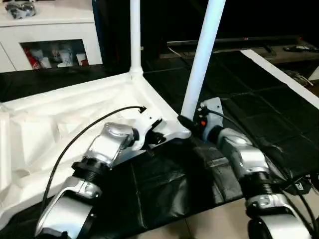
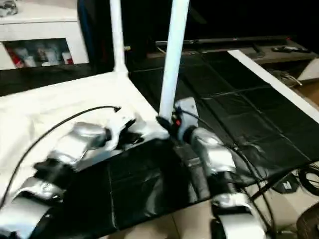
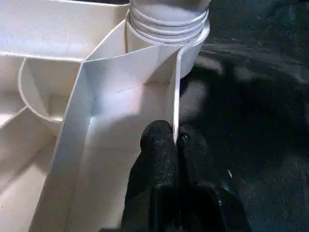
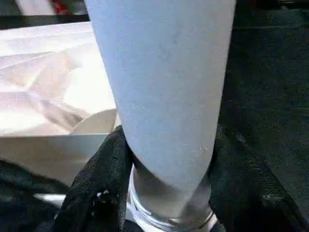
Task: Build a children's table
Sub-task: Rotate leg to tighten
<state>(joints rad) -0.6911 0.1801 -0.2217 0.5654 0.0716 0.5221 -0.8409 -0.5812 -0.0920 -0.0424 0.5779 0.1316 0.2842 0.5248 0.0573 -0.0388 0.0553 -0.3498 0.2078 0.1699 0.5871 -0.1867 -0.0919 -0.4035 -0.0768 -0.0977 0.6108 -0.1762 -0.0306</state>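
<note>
Children's table top (image 1: 65,124), upside down on black sheeting (image 1: 169,184), ribbed underside up, across left and centre of frame. Left hand (image 3: 175,145) pressed together on the thin upright rim wall (image 3: 176,87), one finger either side, just short of the corner socket (image 3: 195,48) at top centre of the wrist picture. Right hand (image 4: 166,159) wrapped around the near leg (image 1: 203,57), black fingers (image 4: 99,183) flanking its base just above the threaded collar, closed on the tube rather than spread free. Leg rising from frame centre to the top edge, leaning slightly right, so probably not fully seated in its socket. Second leg (image 1: 135,35) upright at the far corner, upper centre. White cabinet (image 1: 50,35) with glass doors at upper left, apart from the work.

Likely light, hollow plastic throughout: stiff along the ribs, smooth and slippery on the round tube, rim thin enough to flex under a hard pinch. Best grip low on the leg near the collar, for control while turning; top best steadied at the rim close to the corner, where the socket stiffens it.
</note>
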